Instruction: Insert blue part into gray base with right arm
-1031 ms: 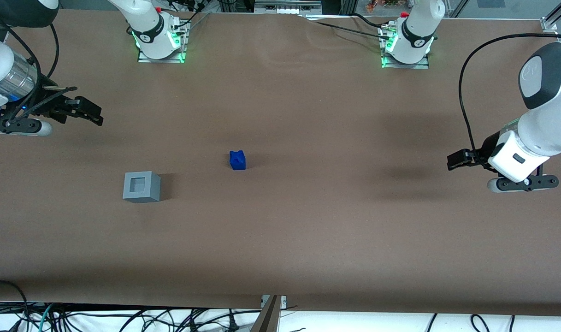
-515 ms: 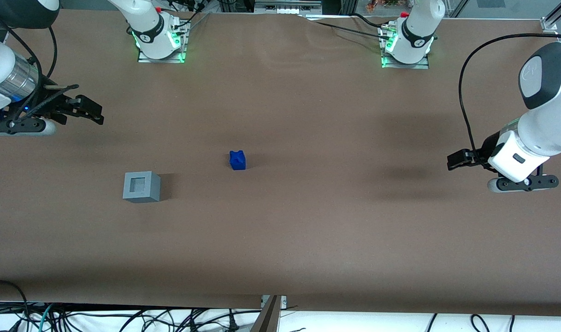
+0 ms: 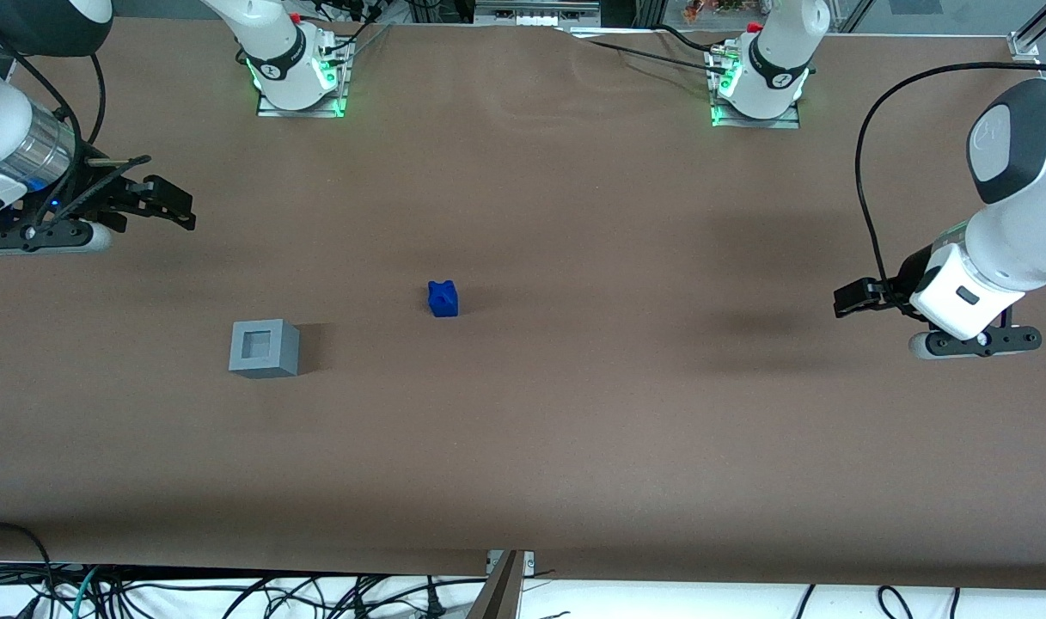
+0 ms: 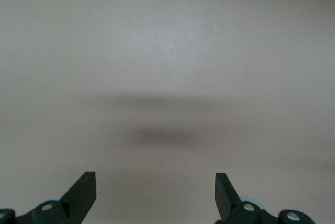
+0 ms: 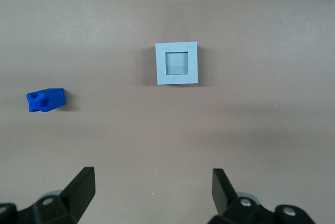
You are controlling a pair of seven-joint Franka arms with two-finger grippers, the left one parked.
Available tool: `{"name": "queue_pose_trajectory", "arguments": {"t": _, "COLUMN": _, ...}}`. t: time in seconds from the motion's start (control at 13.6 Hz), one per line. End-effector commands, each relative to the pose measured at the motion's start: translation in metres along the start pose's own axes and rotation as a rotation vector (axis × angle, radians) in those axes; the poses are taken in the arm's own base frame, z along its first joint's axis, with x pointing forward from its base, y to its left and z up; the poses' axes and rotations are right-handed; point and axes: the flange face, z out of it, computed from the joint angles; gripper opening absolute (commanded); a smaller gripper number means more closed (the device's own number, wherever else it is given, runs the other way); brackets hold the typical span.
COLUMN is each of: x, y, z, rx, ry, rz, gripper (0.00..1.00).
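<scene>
Hovering near the table (image 3: 574,430) edge, gripper (image 3: 172,206) open, well apart from blue part (image 3: 443,299).

The light is soft and even, and it seems to come from above. The brown table (image 3: 574,413) looks bright in the middle and a bit darker along its near edge. The gray base (image 3: 264,348) throws a small dark shadow on the side toward the parked arm's end, and so does the blue part (image 3: 443,299). Wide, fuzzy shadows lie under both arms. Green lights glow at the two arm stands. The right arm's end effector (image 3: 183,217) looks sharp in the front view, with its fingers spread apart. In the left wrist view the table looks pale and washed out, with a blurry dark smudge.
</scene>
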Motion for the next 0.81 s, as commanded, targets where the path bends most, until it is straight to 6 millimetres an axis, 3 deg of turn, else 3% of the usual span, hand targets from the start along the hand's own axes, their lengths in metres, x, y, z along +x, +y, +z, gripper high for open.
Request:
{"name": "queue_pose_trajectory", "arguments": {"t": 0.0, "x": -0.0069, "y": 0.0026, "z": -0.0024, "rx": 0.008, "ry": -0.007, "rz": -0.013, "gripper": 0.99}}
{"name": "queue_pose_trajectory", "arguments": {"t": 0.74, "x": -0.0078, "y": -0.0002, "z": 0.0011, "rx": 0.012, "ry": -0.013, "rz": -0.008, "gripper": 0.99}}
